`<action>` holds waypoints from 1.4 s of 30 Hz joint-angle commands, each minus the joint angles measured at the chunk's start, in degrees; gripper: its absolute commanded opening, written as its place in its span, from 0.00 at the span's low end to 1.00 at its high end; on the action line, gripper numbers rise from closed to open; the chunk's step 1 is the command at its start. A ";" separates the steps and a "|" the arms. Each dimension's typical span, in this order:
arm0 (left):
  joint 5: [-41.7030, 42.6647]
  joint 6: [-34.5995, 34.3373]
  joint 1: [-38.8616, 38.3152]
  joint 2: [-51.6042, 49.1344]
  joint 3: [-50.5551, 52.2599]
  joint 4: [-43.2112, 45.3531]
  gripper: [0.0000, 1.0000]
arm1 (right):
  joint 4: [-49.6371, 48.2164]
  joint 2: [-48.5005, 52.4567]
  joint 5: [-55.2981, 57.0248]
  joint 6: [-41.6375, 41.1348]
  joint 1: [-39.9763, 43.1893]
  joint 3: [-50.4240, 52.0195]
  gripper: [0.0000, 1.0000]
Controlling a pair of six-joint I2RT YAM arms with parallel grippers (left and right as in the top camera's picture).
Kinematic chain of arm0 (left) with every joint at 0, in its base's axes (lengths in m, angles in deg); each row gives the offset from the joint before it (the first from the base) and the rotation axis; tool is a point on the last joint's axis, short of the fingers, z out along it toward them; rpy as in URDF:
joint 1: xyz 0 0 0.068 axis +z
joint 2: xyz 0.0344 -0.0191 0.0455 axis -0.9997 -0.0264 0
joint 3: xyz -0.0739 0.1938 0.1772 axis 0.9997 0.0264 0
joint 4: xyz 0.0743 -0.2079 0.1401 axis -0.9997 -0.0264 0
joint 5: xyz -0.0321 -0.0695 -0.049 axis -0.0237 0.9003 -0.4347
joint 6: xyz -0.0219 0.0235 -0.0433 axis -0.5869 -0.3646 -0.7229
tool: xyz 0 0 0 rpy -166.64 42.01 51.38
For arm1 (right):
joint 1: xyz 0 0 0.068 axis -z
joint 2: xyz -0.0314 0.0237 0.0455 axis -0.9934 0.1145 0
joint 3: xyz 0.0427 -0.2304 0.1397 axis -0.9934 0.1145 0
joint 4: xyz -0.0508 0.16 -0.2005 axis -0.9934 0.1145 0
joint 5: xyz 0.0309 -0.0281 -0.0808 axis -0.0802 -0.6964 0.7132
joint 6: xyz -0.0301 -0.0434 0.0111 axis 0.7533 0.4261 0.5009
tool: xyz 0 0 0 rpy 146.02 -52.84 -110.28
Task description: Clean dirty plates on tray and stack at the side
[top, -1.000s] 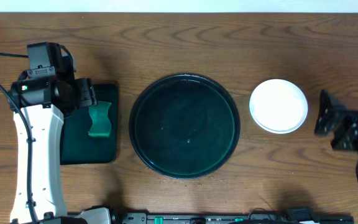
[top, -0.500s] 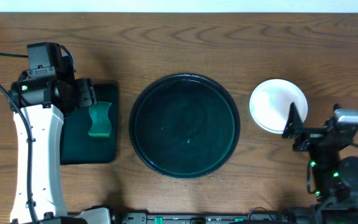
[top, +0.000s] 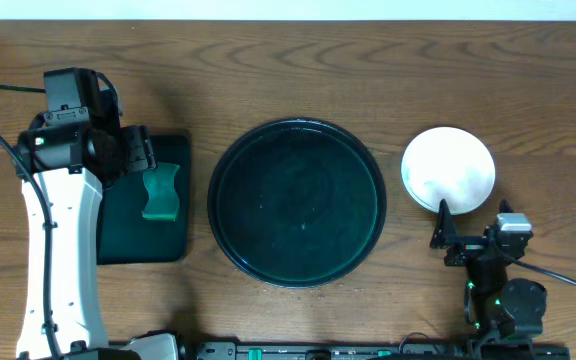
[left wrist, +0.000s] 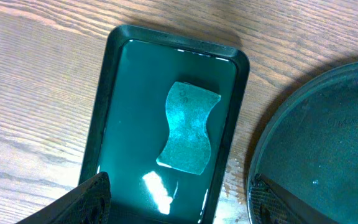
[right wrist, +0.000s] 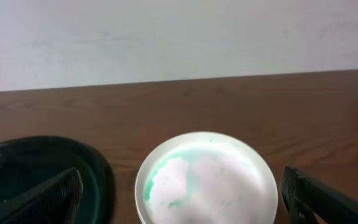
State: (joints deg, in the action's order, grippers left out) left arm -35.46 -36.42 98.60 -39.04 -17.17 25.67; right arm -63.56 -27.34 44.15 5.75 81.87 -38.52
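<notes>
The large round dark tray [top: 296, 203] lies mid-table with nothing on it; its rim also shows in the left wrist view [left wrist: 328, 143] and the right wrist view [right wrist: 42, 163]. A white plate [top: 448, 170] sits on the table right of the tray. The right wrist view shows green smears on the plate [right wrist: 210, 180]. I cannot tell whether other plates lie under it. My right gripper [top: 471, 224] [right wrist: 182, 205] is open and empty, just in front of the plate and facing it. My left gripper [top: 133, 155] [left wrist: 180, 199] is open and empty above the small rectangular tray.
A small rectangular dark green tray [top: 118, 235] [left wrist: 114, 74] lies left of the round tray, with a green sponge [top: 161, 192] [left wrist: 188, 127] in it. A few water drops lie on the wood between the two trays. A white wall runs behind the table.
My right arm has swung from the table's right edge to the front, just below the plate, and now faces it. The left arm, plate and trays have not moved.
</notes>
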 commanded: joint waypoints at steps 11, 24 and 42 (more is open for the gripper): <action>-0.28 -0.22 0.11 -0.04 -0.37 -0.13 0.72 | -1.29 -2.95 -0.44 0.42 0.35 3.76 0.99; -0.28 -0.22 0.11 -0.04 -0.37 -0.13 0.72 | -1.29 -2.84 -0.44 0.33 0.35 3.76 0.99; -0.28 -0.22 0.11 -0.04 -0.37 -0.13 0.72 | -1.29 -2.84 -0.44 0.31 0.35 3.76 0.99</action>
State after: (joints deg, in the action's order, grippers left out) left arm -35.46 -36.42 98.60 -39.04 -17.17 25.67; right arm -65.07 -29.77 44.10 5.75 81.87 -34.91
